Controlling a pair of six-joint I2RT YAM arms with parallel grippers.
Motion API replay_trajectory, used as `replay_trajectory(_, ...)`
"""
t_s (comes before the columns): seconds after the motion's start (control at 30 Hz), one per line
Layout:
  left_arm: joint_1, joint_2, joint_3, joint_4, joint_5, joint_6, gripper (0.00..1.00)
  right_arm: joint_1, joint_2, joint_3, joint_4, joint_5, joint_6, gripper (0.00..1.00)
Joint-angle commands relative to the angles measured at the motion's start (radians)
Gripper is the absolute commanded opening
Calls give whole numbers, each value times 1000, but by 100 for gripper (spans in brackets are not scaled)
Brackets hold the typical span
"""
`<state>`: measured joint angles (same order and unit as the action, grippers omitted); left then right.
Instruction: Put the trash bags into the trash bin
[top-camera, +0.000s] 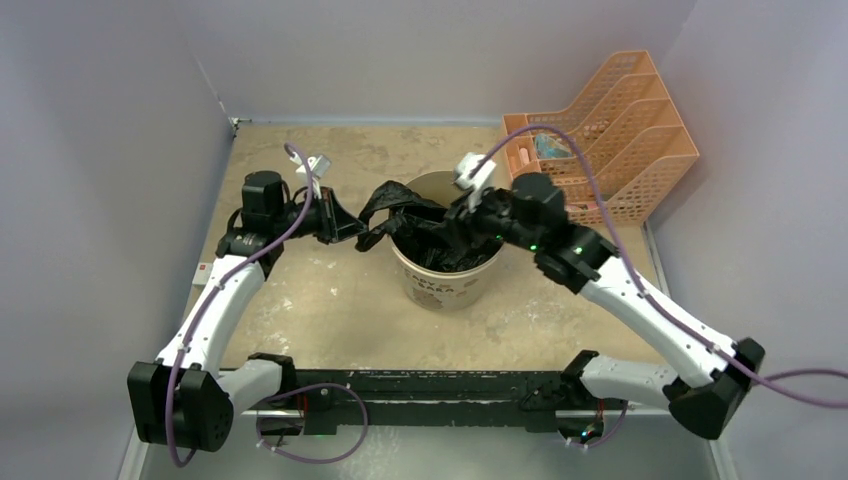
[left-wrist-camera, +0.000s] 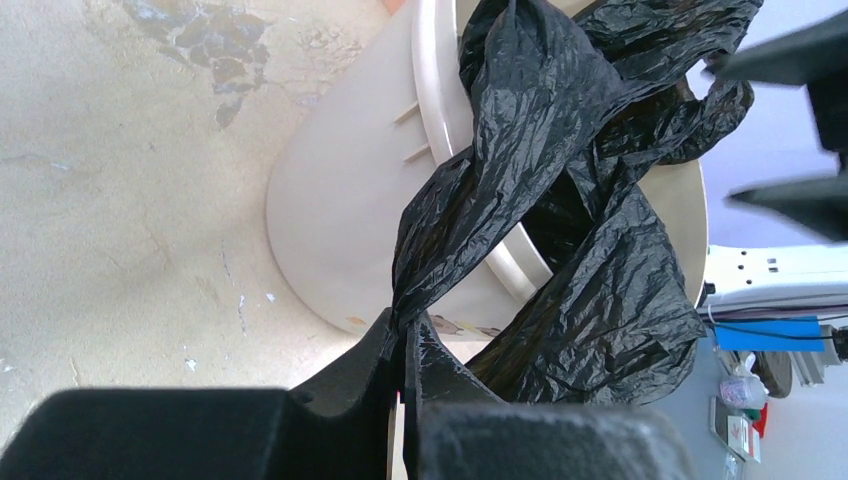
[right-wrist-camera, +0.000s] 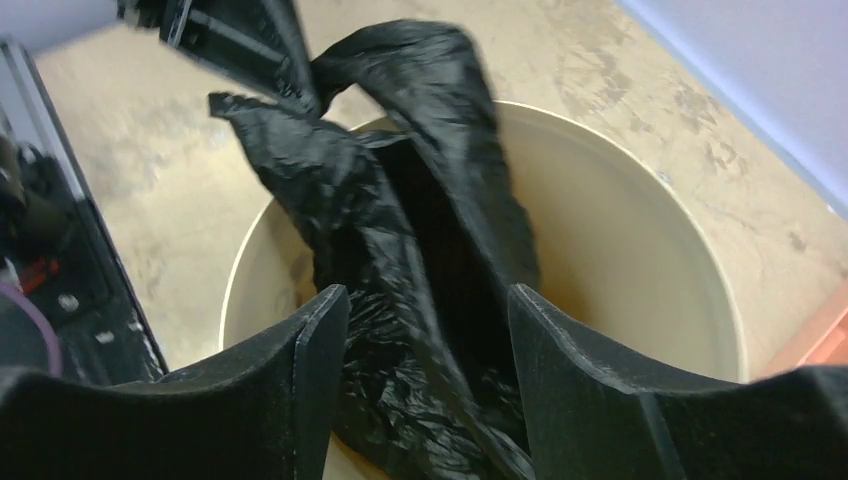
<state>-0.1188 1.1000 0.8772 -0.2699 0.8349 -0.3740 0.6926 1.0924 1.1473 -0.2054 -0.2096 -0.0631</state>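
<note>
**Top external view.** The trash bin (top-camera: 445, 285) stands upright at centre frame on the desk (top-camera: 320, 320). The trash bags (top-camera: 430, 245) lie mostly inside it. A bunched part with a loop rises over the rim at the left and runs to the left jaws, which sit just left of the bin. The right jaws reach over the bin mouth from the right. An orange mesh organiser (top-camera: 620, 130) sits at upper right, well apart.

**Left wrist view.** At bottom centre the left jaws are shut on a twisted strand of the trash bags (left-wrist-camera: 560, 200). The film drapes across the rim of the trash bin (left-wrist-camera: 340, 220).

**Right wrist view.** The right jaws stand wide, straddling a fold of the trash bags (right-wrist-camera: 400, 250) above the mouth of the trash bin (right-wrist-camera: 620, 250). No pinch on the film is evident.

**Handling assessment.** The film appears light, limp and slippery. It is likely to spring back up once pressed down, and a single layer could slide out of a grip or tear. The soundest hold is judged to be a gathered bunch or a twisted handle. The overhanging left part is not yet in the bin.
</note>
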Motion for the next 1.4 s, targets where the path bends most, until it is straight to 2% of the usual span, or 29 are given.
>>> replay_trajectory(0.0,7,-34,54,11,32,16,0,104,56,86,-2,187,-190,64)
replay_trajectory(0.27,7,-49,62,-22,11,28,0,122,111,151,15,214,-197,63)
replay_trajectory(0.37,7,-49,65,-23,8,30,0,122,81,115,96,214,-186,62)
replay_trajectory(0.57,6,-55,74,-21,7,19,0,122,181,135,-1,229,-222,60)
replay_trajectory(0.63,6,-56,81,-26,10,13,5,122,194,123,25,237,-229,60)
replay_trajectory(0.7,7,-63,84,-32,9,5,8,122,205,128,43,257,-235,56)
replay_trajectory(0.83,7,-104,88,-68,-46,-11,35,122,196,141,147,389,-157,38)
replay_trajectory(0.9,7,-148,79,-72,-92,-30,41,122,167,135,188,370,-126,17)
replay_trajectory(0.93,7,-171,74,-75,-116,-46,45,122,149,120,200,336,-114,11)
replay_trajectory(1.07,7,-261,49,-60,-176,-147,57,122,114,77,231,214,-80,2)
replay_trajectory(1.17,7,-332,11,2,-156,-255,68,122,125,63,222,239,-58,0)
replay_trajectory(1.3,6,-389,-26,9,-111,-365,74,122,151,76,195,256,-35,0)
replay_trajectory(1.33,7,-397,-39,-3,-100,-398,75,122,154,79,182,258,-38,1)
replay_trajectory(1.37,7,-412,-57,-11,-89,-439,76,122,151,77,180,268,-38,9)
